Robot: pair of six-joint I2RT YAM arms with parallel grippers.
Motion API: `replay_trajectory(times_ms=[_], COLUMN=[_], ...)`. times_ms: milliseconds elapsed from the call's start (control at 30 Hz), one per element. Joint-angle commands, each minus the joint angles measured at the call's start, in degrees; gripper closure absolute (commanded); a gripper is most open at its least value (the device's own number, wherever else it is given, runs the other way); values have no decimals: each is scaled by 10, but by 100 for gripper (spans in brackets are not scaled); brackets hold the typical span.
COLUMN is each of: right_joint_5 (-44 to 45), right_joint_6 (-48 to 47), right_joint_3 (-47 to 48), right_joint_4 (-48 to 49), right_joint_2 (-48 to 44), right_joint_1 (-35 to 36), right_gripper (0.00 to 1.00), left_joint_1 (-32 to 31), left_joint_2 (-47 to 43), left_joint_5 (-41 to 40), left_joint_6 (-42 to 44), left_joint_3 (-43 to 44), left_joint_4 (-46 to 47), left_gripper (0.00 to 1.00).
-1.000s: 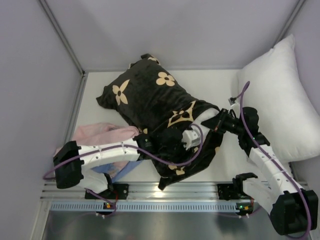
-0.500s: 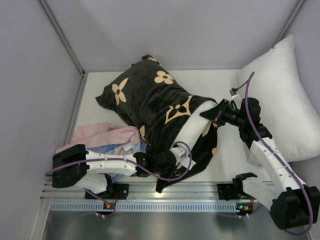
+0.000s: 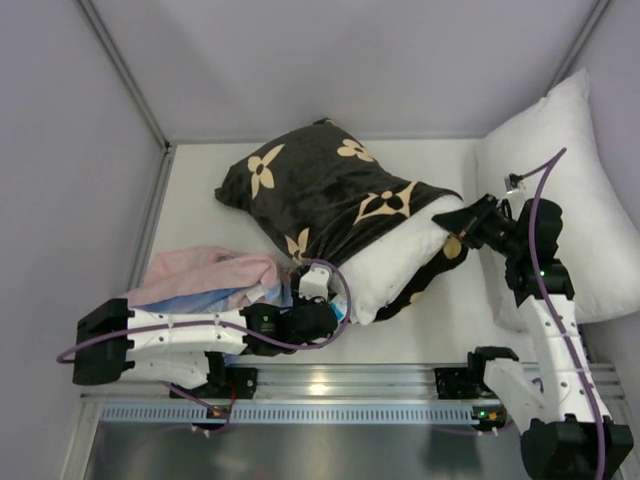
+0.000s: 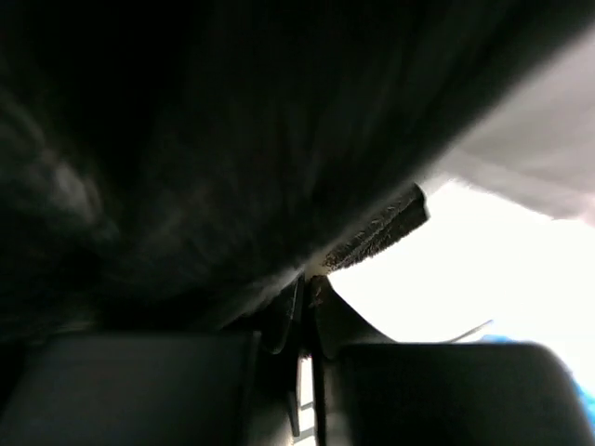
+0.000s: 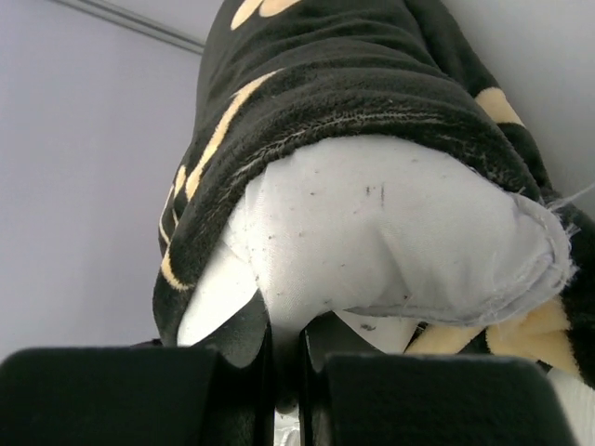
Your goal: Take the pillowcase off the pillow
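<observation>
1. Black plush with tan flowers: the pillowcase [image 3: 320,190], lying slantwise across the white table [image 3: 195,200], its closed end toward the far left.
2. Poking out of its open near-right end, the white pillow [image 3: 400,265]. Roughly the near end bared, the rest inside the cover.
3. Left gripper [image 3: 318,298] low at the near edge of the pillowcase, just beside the bared pillow end. From the left wrist camera, fingers [image 4: 321,321] pressed together, the dark fuzzy hem loose just above them.
4. Right gripper [image 3: 450,213] at the right-hand corner of the pillow. From the right wrist camera, fingers [image 5: 246,339] clamped on a fold of the white pillow fabric, with the black hem curling over just above.
5. Pink cloth [image 3: 205,268] heaped at the near left, and a light-blue cloth [image 3: 195,299] tucked under its near side. Both just beside the pillowcase's near edge.
6. Second white pillow [image 3: 570,190] propped against the right wall [image 3: 625,60], apart from the pillowcase.
</observation>
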Motion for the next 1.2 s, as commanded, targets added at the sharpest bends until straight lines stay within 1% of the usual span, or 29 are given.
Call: replay_trajectory(times_ms=[0, 33, 67, 100, 133, 167, 200, 233, 333, 400, 433, 467, 500, 533, 600, 633, 667, 700, 733, 767, 800, 833, 867, 1000, 1067, 1100, 1167], right_joint_5=[-4, -2, 10, 18, 29, 39, 60, 65, 50, 21, 15, 8, 6, 4, -5, -10, -21, -27, -32, -45, -50, -55, -62, -69, -78, -80, -82], right_joint_6=[-30, -54, -71, -87, -118, -129, -140, -142, -139, -137, -137, -139, -139, -139, -137, -136, -136, -130, -127, -122, -115, -114, -112, -111, -110, -108, -108], right_joint_3=[-10, -18, -31, -35, -35, -36, -36, -36, -39, -47, -50, -53, -61, -65, -71, -72, -72, -72, -72, -71, -70, -68, -64, -45, -36, -29, -20], right_joint_4=[58, 38, 27, 16, 1, -26, -34, -39, -42, -42, -42, -42, -42, -43, -42, -42, -43, -42, -42, -42, -42, -42, -45, -62, -70, -76, -83], right_joint_2=[-32, -33, -40, -43, -44, -48, -59, -65, -79, -75, -73, -73, -74, -76, -81, -83, -85, -90, -92, -95, -100, -104, -106, -124, -128, -135, -143], right_joint_1=[-21, -21, -21, -21, -21, -21, -21, -21, -20, -20, -18, -17, -16, -15, -14, -13, -13, -13, -13, -12, -12, -12, -11, -11, -11, -11, -11], right_gripper=[100, 100, 100, 100, 100, 100, 100, 100, 100, 100, 100, 100, 100, 100, 100, 100, 100, 100, 100, 100, 100, 100, 100, 100, 100, 100, 100], left_joint_1=[-3, -3, -3, -3, -3, -4, -4, -6, -12, -11, -11, -11, -7, -2, 24, 33, 43, 62, 72, 78, 87, 90, 92, 98, 101, 106, 111], left_joint_2=[1, 7, 19, 23, 24, 23, 16, 9, -24, -42, -44, -40, -33, -22, 34, 54, 103, 131, 157, 208, 233, 254, 294, 373, 405, 413, 422], left_joint_5=[-76, -71, -63, -45, -31, -14, 30, 55, 101, 81, 61, 26, 13, 6, 26, 41, 64, 72, 79, 80, 73, 76, 81, 76, 66, 67, 95], left_joint_6=[59, 108, 134, 154, 186, 203, 222, 255, 304, 320, 337, 351, 365, 394, 420, 449, 463, 472, 490, 497, 499, 524, 533, 562, 563, 562, 551], left_joint_3=[59, 75, 108, 122, 133, 143, 157, 162, 183, 205, 233, 249, 267, 308, 361, 412, 438, 465, 491, 543, 567, 589, 626, 697, 717, 732, 736], left_joint_4=[-81, -81, -80, -81, -79, -75, -58, -49, -23, -18, -13, -7, -2, 3, -2, -3, -9, -14, -20, -30, -33, -35, -36, -42, -46, -48, -51], left_gripper=[94, 84, 77, 71, 56, 48, 41, 34, 27, 23, 20, 14, 9, 6, 4, 3, 2, 1, 1, 1, 1, 1, 1, 1, 1, 1, 1])
